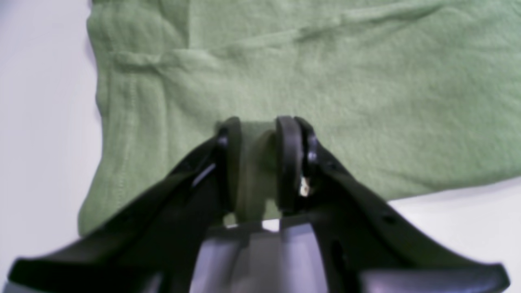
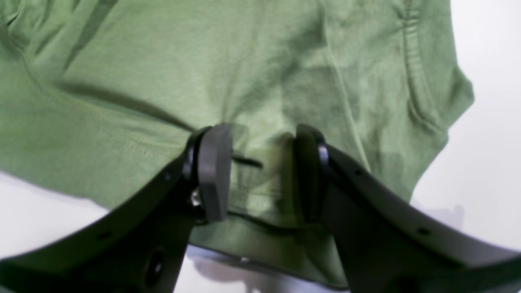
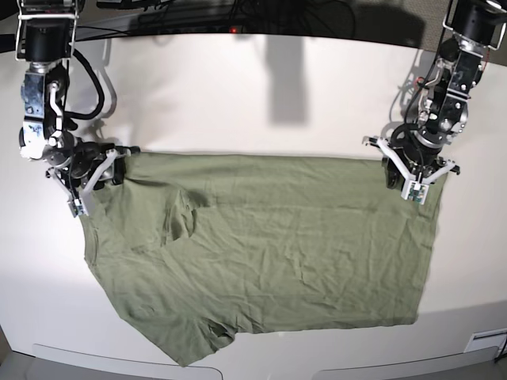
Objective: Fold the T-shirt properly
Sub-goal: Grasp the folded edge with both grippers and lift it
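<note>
The sage-green T-shirt point(image 3: 277, 253) lies wrinkled and spread wide on the white table, with its long upper edge running between my two grippers. On the right of the base view my left gripper point(image 3: 413, 184) is at the shirt's upper right corner. In the left wrist view the left gripper point(image 1: 260, 126) has its fingers close together, with a pucker of the T-shirt point(image 1: 366, 81) pinched between them. On the left of the base view my right gripper point(image 3: 83, 194) is at the upper left corner. The right gripper point(image 2: 260, 134) stands part open astride the edge of the T-shirt point(image 2: 122, 81).
The white table point(image 3: 238, 103) stretches behind the shirt. Dark cables point(image 3: 238, 12) run along its back edge. A sleeve of the shirt reaches close to the table's front rim point(image 3: 119, 356). A small white fitting point(image 3: 485, 342) sits at the front right.
</note>
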Available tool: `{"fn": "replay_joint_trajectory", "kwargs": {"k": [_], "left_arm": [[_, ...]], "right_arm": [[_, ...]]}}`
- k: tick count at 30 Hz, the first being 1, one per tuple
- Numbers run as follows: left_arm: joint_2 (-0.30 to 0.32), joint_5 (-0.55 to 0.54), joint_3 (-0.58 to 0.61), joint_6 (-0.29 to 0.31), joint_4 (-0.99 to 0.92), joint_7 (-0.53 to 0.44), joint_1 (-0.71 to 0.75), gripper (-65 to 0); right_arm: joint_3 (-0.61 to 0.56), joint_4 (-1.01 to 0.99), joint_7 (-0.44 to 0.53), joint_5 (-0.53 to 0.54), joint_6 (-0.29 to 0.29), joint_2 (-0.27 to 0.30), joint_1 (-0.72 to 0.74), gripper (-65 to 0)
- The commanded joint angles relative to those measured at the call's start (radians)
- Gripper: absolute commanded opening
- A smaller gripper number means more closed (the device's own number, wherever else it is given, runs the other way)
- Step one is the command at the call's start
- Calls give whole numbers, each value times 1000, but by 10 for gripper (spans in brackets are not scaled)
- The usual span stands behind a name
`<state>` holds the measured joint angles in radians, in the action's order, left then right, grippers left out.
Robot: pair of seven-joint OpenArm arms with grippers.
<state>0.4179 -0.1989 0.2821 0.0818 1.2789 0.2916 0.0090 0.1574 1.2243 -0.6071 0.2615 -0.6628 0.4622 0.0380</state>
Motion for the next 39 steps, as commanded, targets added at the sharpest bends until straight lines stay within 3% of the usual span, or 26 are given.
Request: {"fn": "replay_joint_trajectory", "kwargs": {"k": [1, 12, 24, 39], "left_arm": [[12, 18, -1, -4, -8, 95, 11, -505], [15, 17, -3, -4, -7, 101, 87, -505], [14, 14, -154, -4, -6, 97, 209, -505], [5, 24, -192, -5, 92, 105, 335, -505]], "right_arm": [[5, 19, -32, -22, -3, 18, -12, -387], [6, 148, -37, -22, -3, 18, -137, -387], [20, 162, -42, -26, -3, 26, -229, -387], [69, 352, -48, -26, 8, 34, -390, -387]]}}
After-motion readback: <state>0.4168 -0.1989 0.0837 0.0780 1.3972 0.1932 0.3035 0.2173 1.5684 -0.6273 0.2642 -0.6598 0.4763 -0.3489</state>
